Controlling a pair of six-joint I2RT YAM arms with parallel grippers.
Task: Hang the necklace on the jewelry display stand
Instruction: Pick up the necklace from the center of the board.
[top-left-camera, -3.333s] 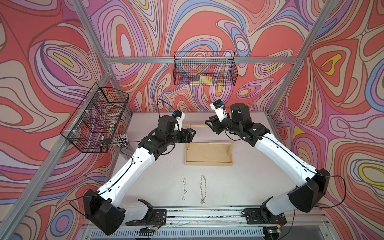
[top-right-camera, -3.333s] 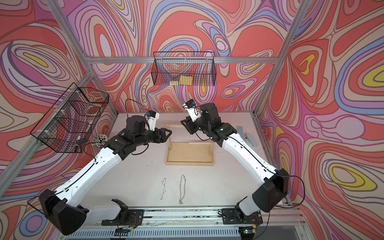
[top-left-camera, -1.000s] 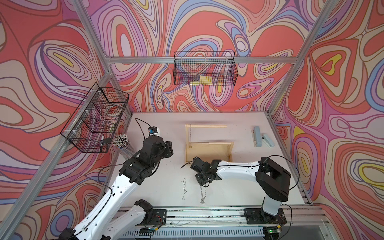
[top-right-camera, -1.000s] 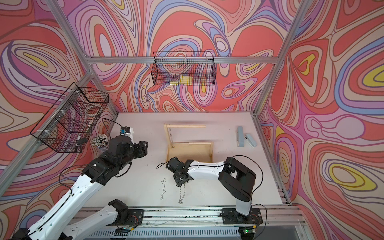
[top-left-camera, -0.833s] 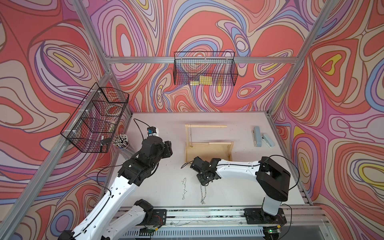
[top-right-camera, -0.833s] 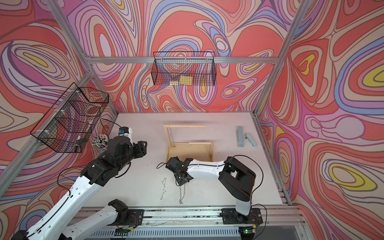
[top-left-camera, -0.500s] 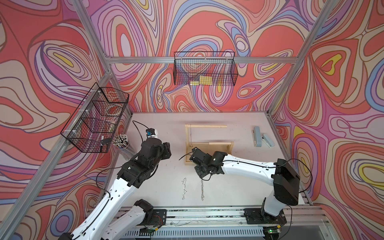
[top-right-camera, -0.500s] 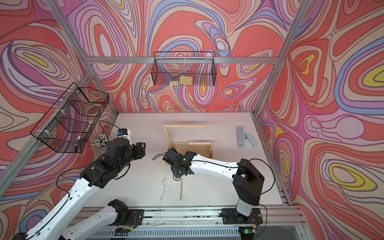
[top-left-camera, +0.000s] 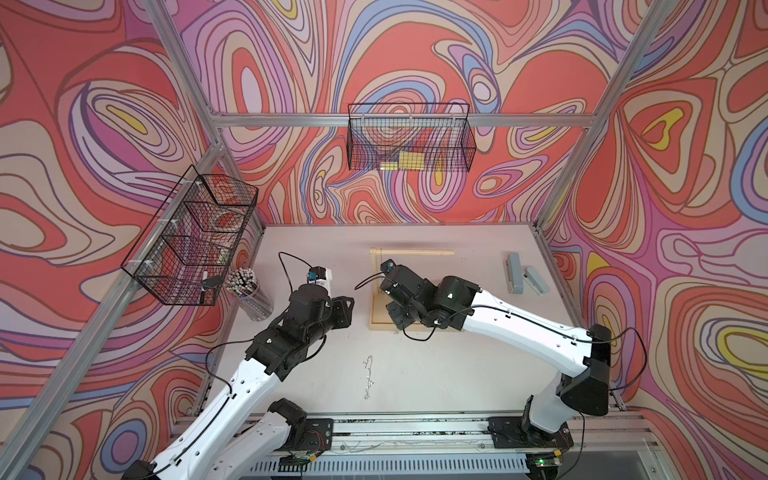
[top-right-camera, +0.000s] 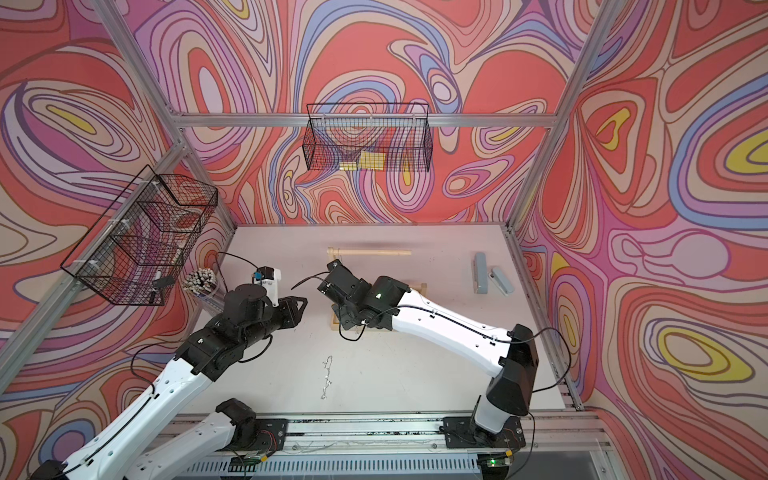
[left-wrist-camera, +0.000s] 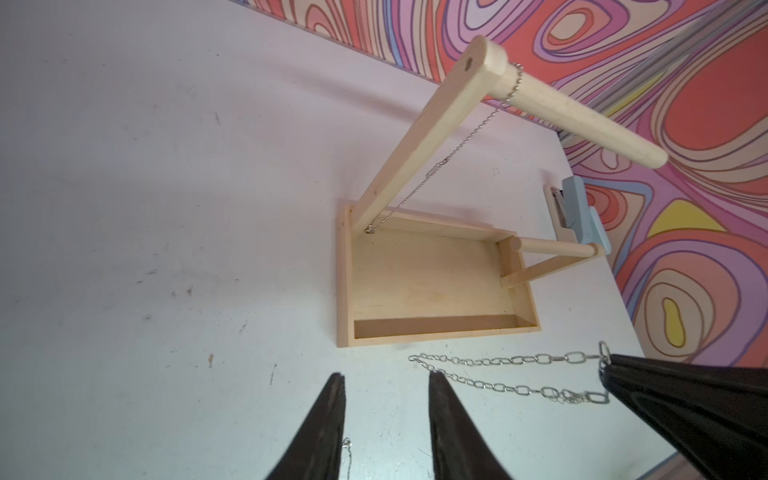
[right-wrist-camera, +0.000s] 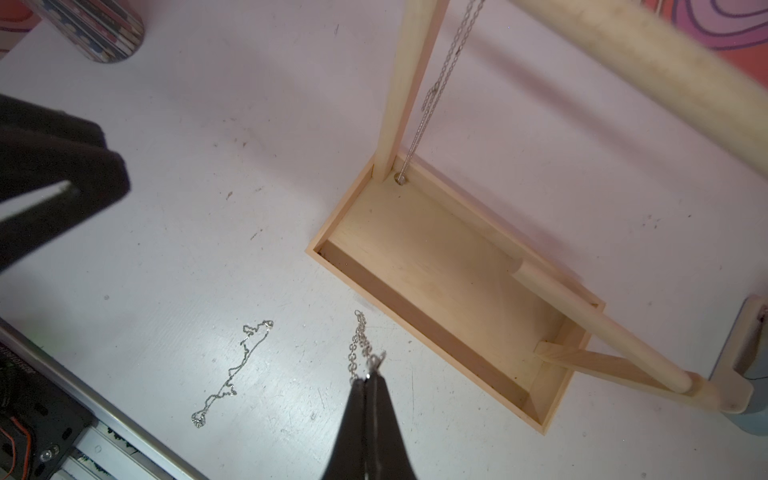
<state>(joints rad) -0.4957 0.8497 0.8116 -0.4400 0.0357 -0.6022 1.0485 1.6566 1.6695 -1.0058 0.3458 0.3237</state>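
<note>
Right gripper (right-wrist-camera: 371, 376) pinches a chain (right-wrist-camera: 358, 340) beside the stand (right-wrist-camera: 436, 299) (left jaws apart, empty); another chain (right-wrist-camera: 232, 370) lies near.

You've got swirly walls (top-left-camera: 124, 104) in coral red, lilac, cream, blue and yellow. Table (top-left-camera: 478, 374) is a scuffed pale grey-white. The stand (left-wrist-camera: 432, 286) is pale blond wood, both chains (right-wrist-camera: 232, 374) silver. Baskets (top-left-camera: 409, 141) are black wire, and the arms (top-left-camera: 528, 328) are white with black joints.
</note>
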